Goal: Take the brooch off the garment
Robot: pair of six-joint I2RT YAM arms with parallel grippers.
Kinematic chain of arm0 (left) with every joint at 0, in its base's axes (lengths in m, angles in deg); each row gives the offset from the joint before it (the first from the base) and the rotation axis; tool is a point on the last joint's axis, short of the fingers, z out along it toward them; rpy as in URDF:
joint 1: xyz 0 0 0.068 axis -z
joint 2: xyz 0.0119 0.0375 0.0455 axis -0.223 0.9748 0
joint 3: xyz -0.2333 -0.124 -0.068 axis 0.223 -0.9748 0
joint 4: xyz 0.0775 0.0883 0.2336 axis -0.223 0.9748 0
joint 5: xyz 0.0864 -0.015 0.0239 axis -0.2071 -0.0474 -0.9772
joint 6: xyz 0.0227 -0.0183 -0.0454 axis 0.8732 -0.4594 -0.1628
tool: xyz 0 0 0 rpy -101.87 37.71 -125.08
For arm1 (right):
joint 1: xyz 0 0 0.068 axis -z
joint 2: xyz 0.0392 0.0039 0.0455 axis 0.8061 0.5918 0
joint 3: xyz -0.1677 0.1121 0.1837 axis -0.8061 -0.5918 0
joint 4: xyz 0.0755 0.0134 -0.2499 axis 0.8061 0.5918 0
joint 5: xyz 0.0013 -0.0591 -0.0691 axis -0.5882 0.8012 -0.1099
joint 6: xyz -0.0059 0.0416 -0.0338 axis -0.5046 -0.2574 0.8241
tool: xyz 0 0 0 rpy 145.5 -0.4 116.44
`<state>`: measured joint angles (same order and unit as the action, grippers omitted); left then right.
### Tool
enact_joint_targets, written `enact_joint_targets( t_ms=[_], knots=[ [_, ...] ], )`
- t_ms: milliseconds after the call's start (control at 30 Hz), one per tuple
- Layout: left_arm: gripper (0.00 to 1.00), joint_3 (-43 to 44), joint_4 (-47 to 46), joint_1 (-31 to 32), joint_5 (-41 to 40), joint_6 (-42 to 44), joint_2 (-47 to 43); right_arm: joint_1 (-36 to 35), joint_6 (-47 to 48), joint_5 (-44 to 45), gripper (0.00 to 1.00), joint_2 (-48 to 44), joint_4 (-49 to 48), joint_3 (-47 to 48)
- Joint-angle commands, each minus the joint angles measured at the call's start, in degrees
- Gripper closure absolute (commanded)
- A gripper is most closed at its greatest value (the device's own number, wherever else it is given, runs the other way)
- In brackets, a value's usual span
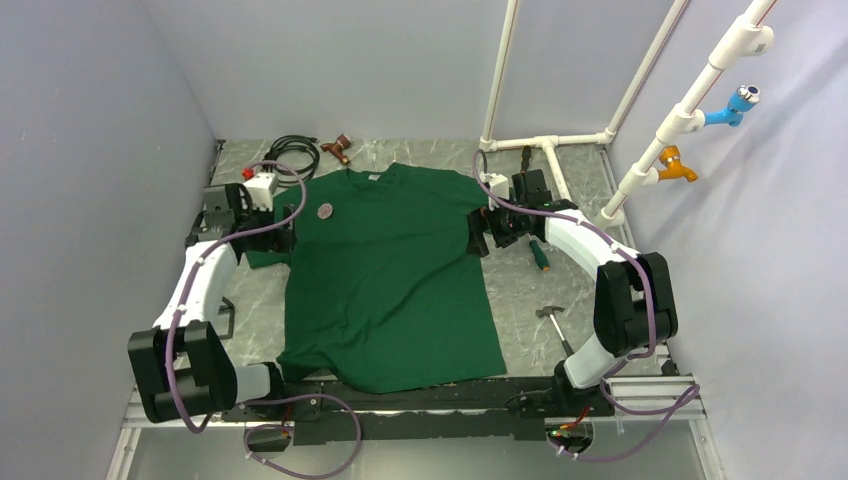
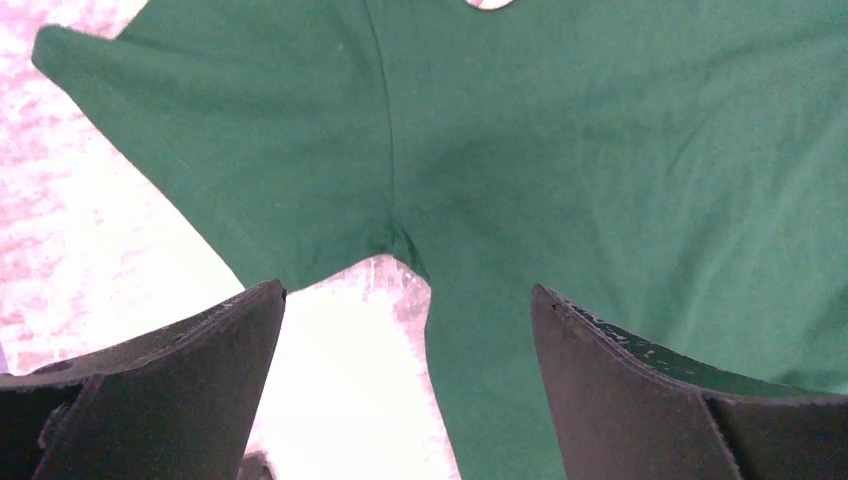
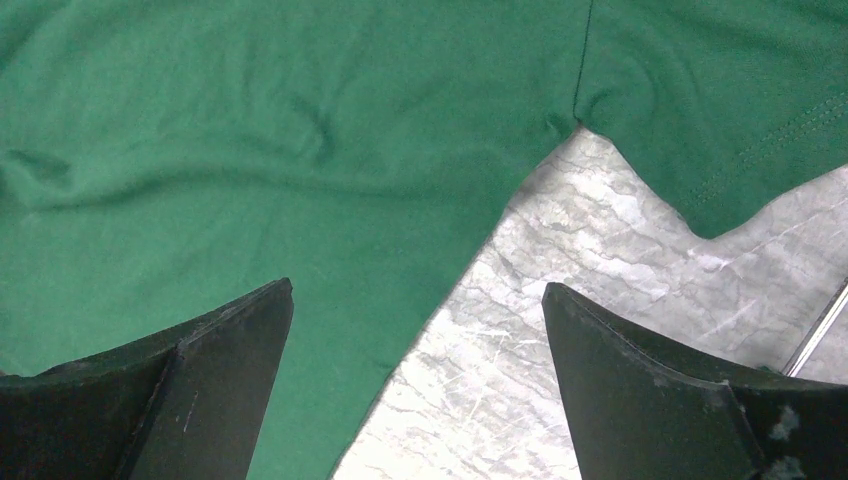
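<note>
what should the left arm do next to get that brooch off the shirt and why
Probably ease the left gripper forward over the garment toward the brooch. It is open at the sleeve's armpit, and the brooch lies just ahead on the chest, only peeking in at the top edge of its wrist view. The right gripper, also open, is farther away.

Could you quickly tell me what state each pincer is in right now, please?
Left pincer: open, holding nothing.
Right pincer: open, holding nothing.
</note>
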<state>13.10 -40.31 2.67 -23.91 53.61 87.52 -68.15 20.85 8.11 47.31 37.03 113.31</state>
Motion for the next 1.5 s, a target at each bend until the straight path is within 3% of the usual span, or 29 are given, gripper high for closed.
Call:
enact_joint_targets(
  t_ms=[0,233,367,500,700,1000,1467],
  knots=[
    [0.01,4.5,-2.3,4.3,-7.8,0.8,2.1,0.0,-0.1,-0.7,0.0,-0.5,-2.0,0.9],
    [0.0,12.4,-4.6,15.8,-20.6,2.4,10.1,0.0,0.1,-1.2,0.0,0.5,-1.6,1.3],
    [0.01,20.1,-3.9,19.4,-26.0,1.2,18.1,0.1,0.1,-0.8,0.0,1.0,-1.2,1.9],
    [0.08,28.6,-1.0,22.0,-30.7,1.3,27.3,0.0,-0.2,0.4,0.0,1.1,-0.8,2.4],
    [0.24,37.7,2.9,23.4,-31.2,-0.7,38.1,0.0,-0.4,0.5,0.0,1.8,0.0,3.1],
    [0.38,43.6,4.6,24.4,-29.9,-1.5,46.4,0.0,0.6,1.5,0.0,2.3,0.1,3.5],
    [0.5,46.5,8.0,25.2,-31.4,-2.0,51.0,0.0,1.0,2.1,0.0,2.4,0.3,3.7]
  ],
)
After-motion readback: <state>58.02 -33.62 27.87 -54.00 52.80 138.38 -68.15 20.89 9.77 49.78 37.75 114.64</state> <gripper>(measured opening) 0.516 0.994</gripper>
